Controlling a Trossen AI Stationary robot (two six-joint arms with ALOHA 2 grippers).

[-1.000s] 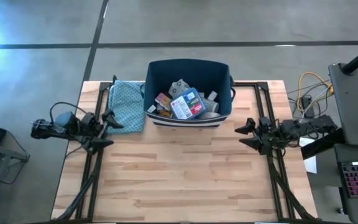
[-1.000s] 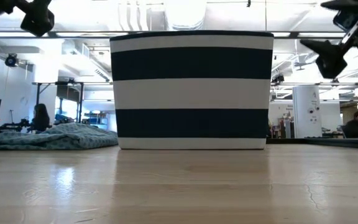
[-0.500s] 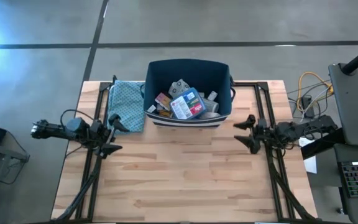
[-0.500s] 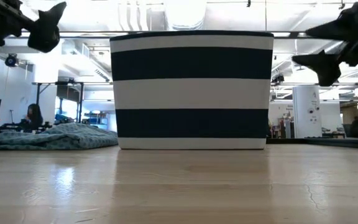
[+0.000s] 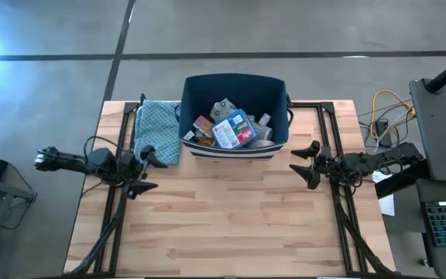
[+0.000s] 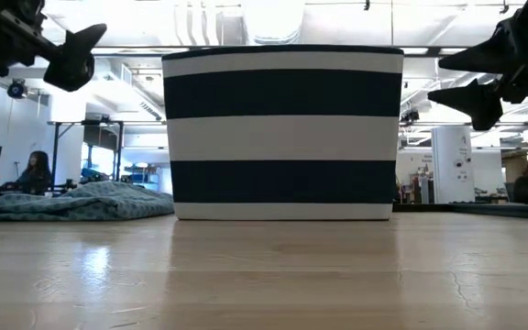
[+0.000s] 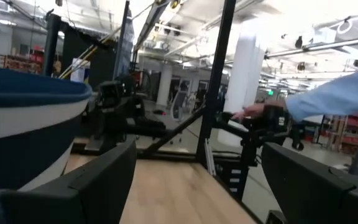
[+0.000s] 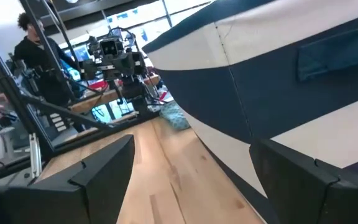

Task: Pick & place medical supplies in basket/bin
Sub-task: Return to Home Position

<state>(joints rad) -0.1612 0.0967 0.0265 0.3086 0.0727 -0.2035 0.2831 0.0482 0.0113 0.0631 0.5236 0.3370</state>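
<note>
The navy-blue bin with white stripes [image 5: 235, 108] stands at the table's far middle and fills the middle of the low view [image 6: 282, 133]. Inside lie several medical supplies, among them a flat blue-and-red packet [image 5: 233, 129] and small cartons [image 5: 204, 126]. My left gripper [image 5: 147, 169] is open and empty above the table's left side, left of the bin. My right gripper [image 5: 307, 164] is open and empty above the right side, right of the bin. The bin's wall shows in the left wrist view [image 7: 23, 124] and the right wrist view [image 8: 291, 93].
A folded teal patterned cloth [image 5: 157, 132] lies on the table against the bin's left side, close to my left gripper. Bare wooden table [image 5: 231, 217] spreads in front of the bin. A person's sleeve and hand [image 7: 303, 102] show beyond the table in the left wrist view.
My left gripper has moved toward the table's right and slightly toward its near edge, and has sunk a little. My right gripper has moved a little toward the table's left, toward the bin. Both stay open and empty. The bin and its contents have kept still.
</note>
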